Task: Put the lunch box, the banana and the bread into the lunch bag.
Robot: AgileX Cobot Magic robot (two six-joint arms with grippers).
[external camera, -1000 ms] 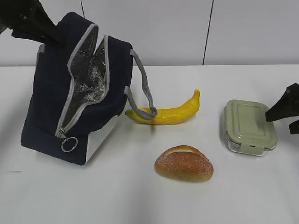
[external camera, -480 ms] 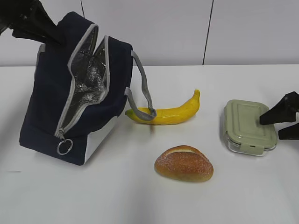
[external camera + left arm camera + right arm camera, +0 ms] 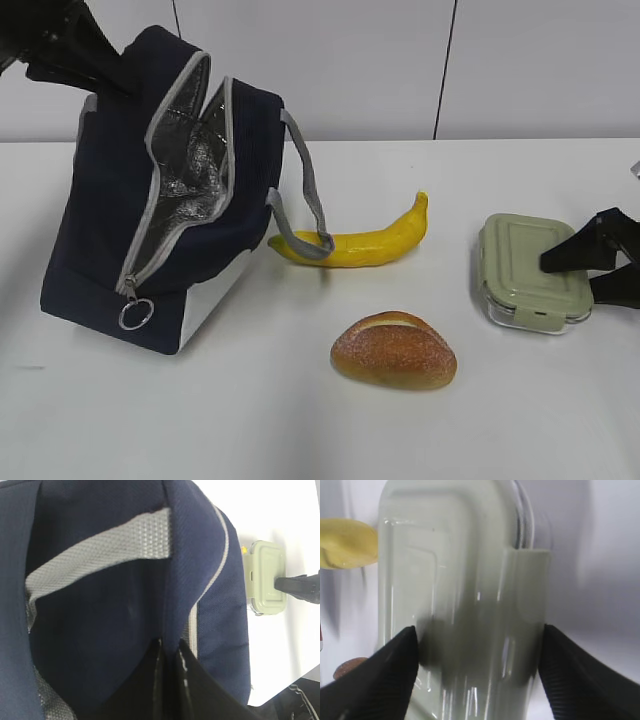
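Observation:
The navy lunch bag [image 3: 100, 230] stands tilted at the left, unzipped, with silver lining showing. My left gripper [image 3: 118, 85] is shut on the fabric of its top back edge; the left wrist view shows the jaws [image 3: 170, 647] pinching a navy fold [image 3: 110, 620]. The sage-lidded lunch box [image 3: 520, 262] lies at the right. My right gripper [image 3: 570, 278] is open and straddles its near end, one finger on each side [image 3: 479, 635] of the lid [image 3: 465, 580]. The banana [image 3: 360, 243] lies mid-table, and the bread [image 3: 394, 350] sits in front of it.
One grey bag handle [image 3: 305, 190] hangs down over the banana's left end. The zipper's ring pull [image 3: 134, 315] dangles at the bag's lower front. A white wall with a dark seam [image 3: 445, 70] rises behind the white table [image 3: 250, 420].
My right gripper has moved left and lower, so that its fingers now reach over the lunch box's right end. The bag has dipped slightly, and its ring pull hangs a little lower.

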